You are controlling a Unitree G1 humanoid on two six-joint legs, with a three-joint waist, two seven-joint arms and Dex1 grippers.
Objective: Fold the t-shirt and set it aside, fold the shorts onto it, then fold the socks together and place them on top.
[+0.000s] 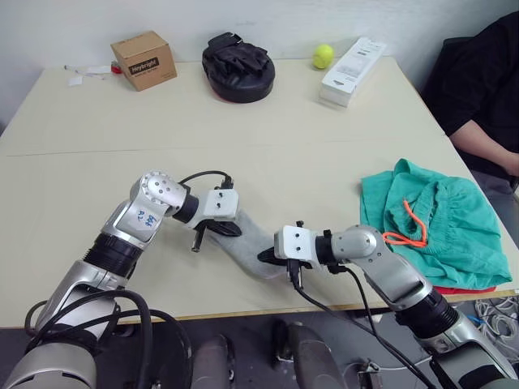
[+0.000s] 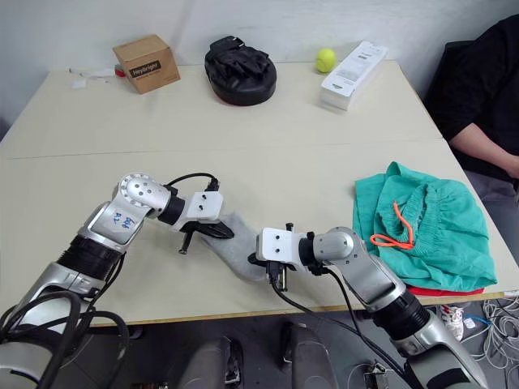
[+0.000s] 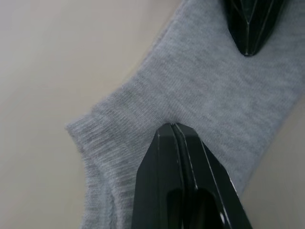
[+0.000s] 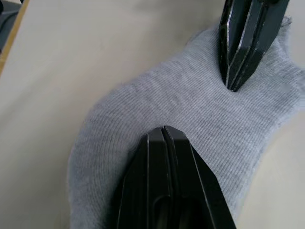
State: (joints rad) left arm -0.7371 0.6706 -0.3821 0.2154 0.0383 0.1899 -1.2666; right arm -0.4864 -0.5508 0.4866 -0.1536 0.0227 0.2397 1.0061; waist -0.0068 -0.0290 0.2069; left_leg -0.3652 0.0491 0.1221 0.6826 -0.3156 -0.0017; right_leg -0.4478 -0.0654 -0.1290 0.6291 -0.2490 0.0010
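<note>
The light grey socks [image 1: 246, 241] lie flat near the table's front edge, between my two grippers. My left gripper [image 1: 225, 230] is shut, its tips pinching the fabric at the socks' far-left end [image 3: 143, 109]. At the socks' near-right end [image 4: 143, 109], my right gripper [image 1: 270, 257] is shut too, its tips pressed into the cloth. To the right lie the teal-green shorts [image 1: 454, 231], bunched, with the orange drawstring [image 1: 411, 227] on top. The red t-shirt [image 1: 464, 289] lies under the shorts, and just a thin edge of it peeks out.
At the back of the table [image 1: 268, 121] stand a cardboard box [image 1: 143, 59], a black pad [image 1: 238, 66], a yellow-green ball [image 1: 323, 55] and a white box [image 1: 351, 71]. A person in black [image 1: 486, 89] sits at the right edge.
</note>
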